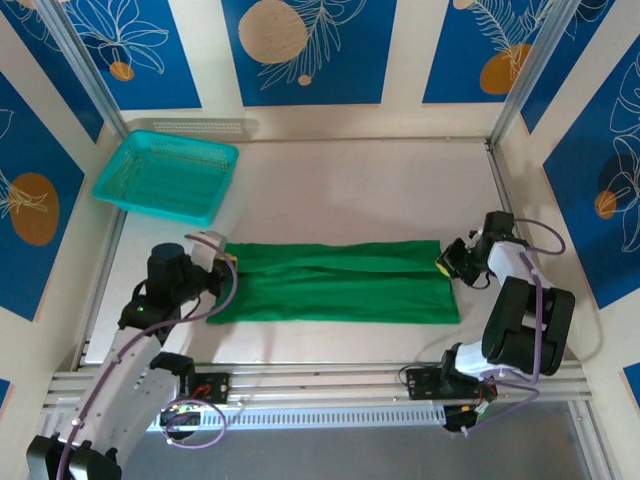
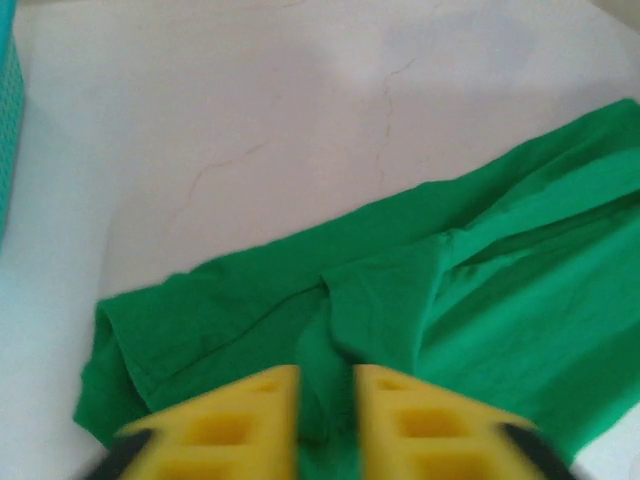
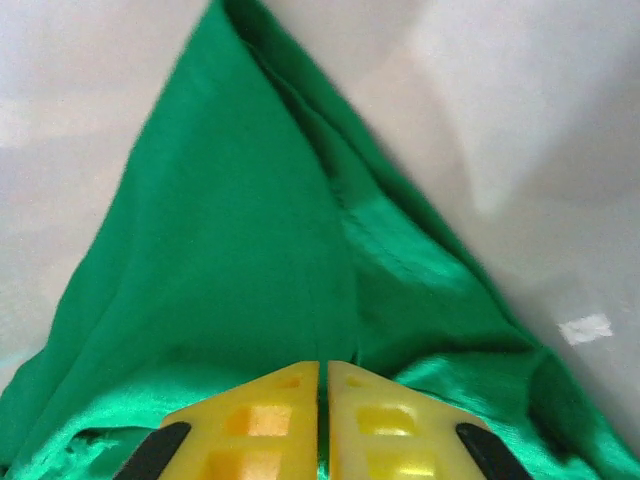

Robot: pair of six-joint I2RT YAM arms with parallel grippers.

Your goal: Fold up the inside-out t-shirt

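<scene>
The inside-out t-shirt (image 1: 340, 282) lies as a long, flat green band across the table's front half. At its left end my left gripper (image 1: 222, 262) hovers well above the cloth. In the left wrist view the yellow fingers (image 2: 250, 420) of this gripper (image 2: 326, 380) stand slightly apart, with a raised ridge of the t-shirt (image 2: 500, 300) below seen between them. At the band's right end is my right gripper (image 1: 445, 264). In the right wrist view that gripper (image 3: 324, 370) has its jaws almost together, empty just above the t-shirt (image 3: 230, 230), which stretches away from it.
A teal mesh basket (image 1: 165, 178) stands at the back left of the white table (image 1: 350, 190); its edge (image 2: 5, 120) appears at the left of the left wrist view. Metal rails run along the table's sides and front.
</scene>
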